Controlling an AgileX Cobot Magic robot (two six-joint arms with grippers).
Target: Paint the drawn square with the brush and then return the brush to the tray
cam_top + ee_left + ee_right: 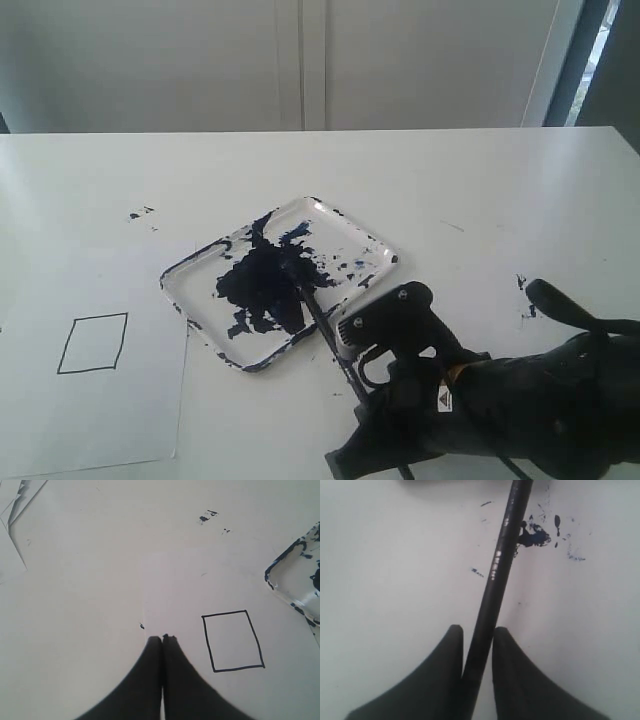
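Observation:
The clear tray (375, 240), smeared with blue-black paint, sits mid-table. The black brush (318, 318) lies with its tip in the paint and its handle slanting out over the near rim onto the table. My right gripper (350, 350) is down at that handle; in the right wrist view the brush (500, 555) runs between its fingers, and the right gripper (476, 630) is closing on it. The drawn square (93, 343) is on the white paper at the left, its inside white. My left gripper (162, 638) hangs shut and empty over the paper beside the drawn square (232, 641).
The paper sheet (100, 420) covers the table's front left. Dark paint splatters (135, 214) mark the table behind it, and more splatters (535, 536) lie beside the brush handle. A tray corner (280, 565) shows in the left wrist view. The right arm fills the front right.

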